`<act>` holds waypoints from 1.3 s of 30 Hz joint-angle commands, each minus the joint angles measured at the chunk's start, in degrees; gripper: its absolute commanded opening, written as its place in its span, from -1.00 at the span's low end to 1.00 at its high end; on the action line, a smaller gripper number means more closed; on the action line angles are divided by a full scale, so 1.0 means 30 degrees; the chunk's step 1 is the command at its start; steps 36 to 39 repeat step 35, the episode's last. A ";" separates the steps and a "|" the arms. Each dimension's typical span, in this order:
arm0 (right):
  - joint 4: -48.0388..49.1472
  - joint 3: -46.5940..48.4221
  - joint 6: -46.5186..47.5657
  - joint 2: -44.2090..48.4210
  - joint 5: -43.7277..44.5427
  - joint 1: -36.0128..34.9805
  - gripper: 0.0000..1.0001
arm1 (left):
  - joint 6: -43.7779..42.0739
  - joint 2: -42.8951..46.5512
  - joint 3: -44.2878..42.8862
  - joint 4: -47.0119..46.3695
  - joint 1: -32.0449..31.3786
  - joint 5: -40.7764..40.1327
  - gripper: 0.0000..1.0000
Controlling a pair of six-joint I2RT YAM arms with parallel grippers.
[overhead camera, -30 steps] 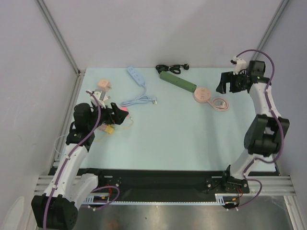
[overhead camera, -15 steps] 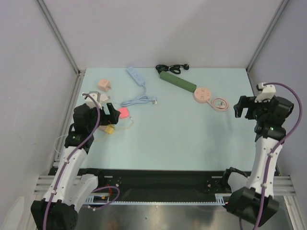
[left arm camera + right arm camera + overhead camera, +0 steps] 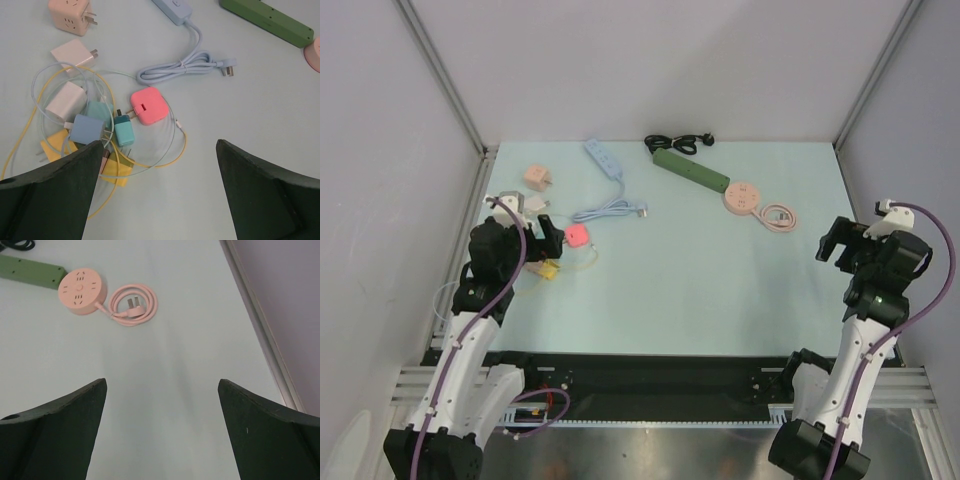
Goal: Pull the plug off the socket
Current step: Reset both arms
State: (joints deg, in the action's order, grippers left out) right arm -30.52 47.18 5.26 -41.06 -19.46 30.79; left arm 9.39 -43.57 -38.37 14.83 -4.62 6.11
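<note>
A pink square socket block [image 3: 148, 106] lies on the table at the right edge of a heap of plugs, also seen from above [image 3: 576, 235]. A teal plug [image 3: 123, 131] lies against its lower left corner; I cannot tell whether they are joined. My left gripper [image 3: 159, 150] is open and empty, raised above the table just near of the socket; from above it [image 3: 548, 238] is just left of it. My right gripper [image 3: 162, 385] is open and empty over bare table at the right side [image 3: 840, 240].
The heap holds blue [image 3: 88, 128], white [image 3: 65, 99] and yellow [image 3: 117, 167] plugs tangled in yellow and pale cables. A pink cube [image 3: 70, 16], a blue strip [image 3: 603, 157], a green strip [image 3: 692, 171] and a round pink socket [image 3: 82, 291] lie farther back.
My right arm swung from the far right corner back toward the near right side. My left gripper drew back a little from the heap, uncovering the pink socket block.
</note>
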 commanded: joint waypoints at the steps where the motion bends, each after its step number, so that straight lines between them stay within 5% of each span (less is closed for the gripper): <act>1: -0.0459 0.0475 -0.1312 0.0705 0.2440 0.0080 1.00 | -0.0376 0.0461 -0.0569 -0.0080 -0.0100 -0.0161 0.99; 39: -0.1429 0.1501 -0.1228 0.0942 0.2944 0.0080 0.99 | -0.0697 0.1575 -0.0189 -0.0519 -0.0188 -0.0103 0.99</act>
